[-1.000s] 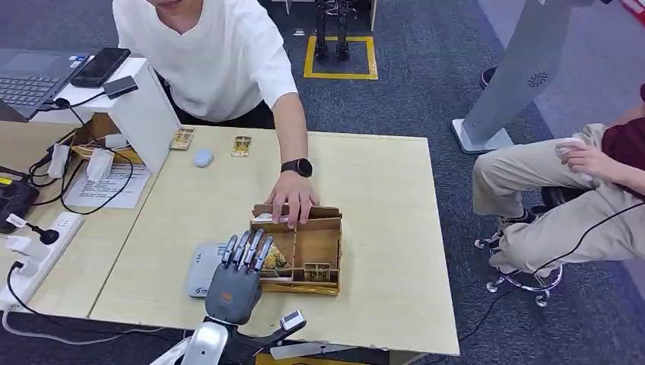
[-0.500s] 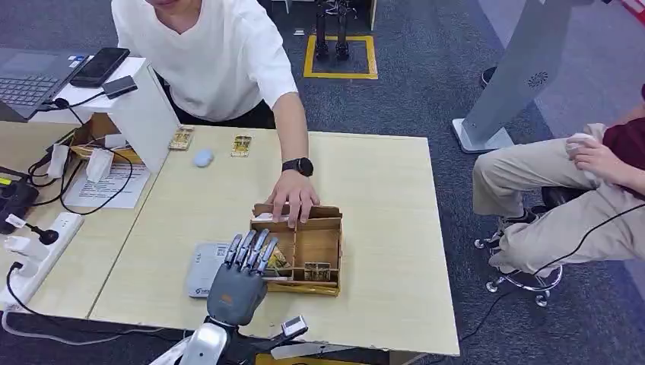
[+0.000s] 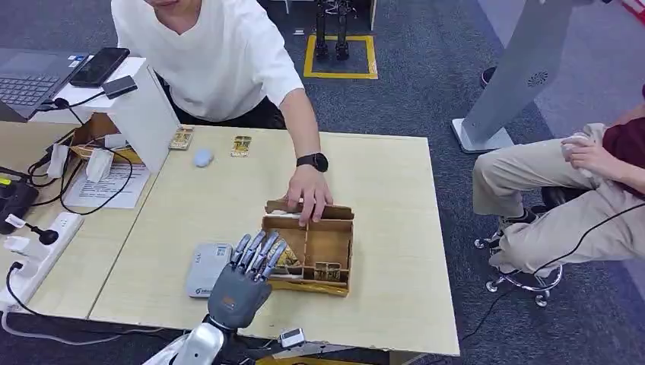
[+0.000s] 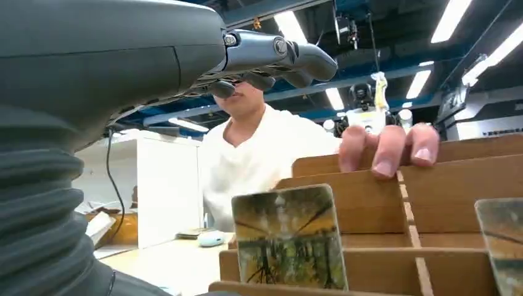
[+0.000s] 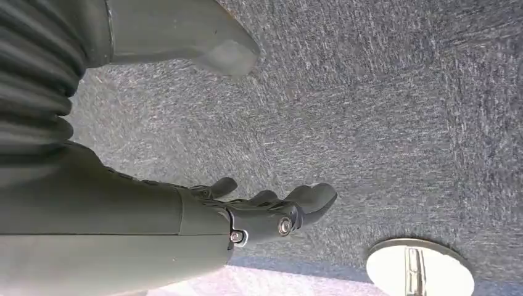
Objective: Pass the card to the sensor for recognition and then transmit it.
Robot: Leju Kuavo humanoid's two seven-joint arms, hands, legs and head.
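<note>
Head view: the left hand (image 3: 238, 287) is hovering over the near left corner of the wooden box (image 3: 335, 247) on the bench (image 3: 380, 182), fingers (image 3: 262, 249) spread out and holding nothing. The card (image 4: 288, 237) is standing upright in the box's near left compartment, just past those fingers. A person's hand (image 3: 308, 195) is gripping the box's far wall. The right hand (image 5: 203, 222) is hanging over the carpet, fingers loosely apart, empty.

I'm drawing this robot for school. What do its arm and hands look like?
The left arm is shiny silver. The left hand has a dark grey back with a small orange mark and slim grey fingers with darker segments. At the wrist sits a grey ribbed cover. The right hand is dark grey too, with small round metal screws.
</note>
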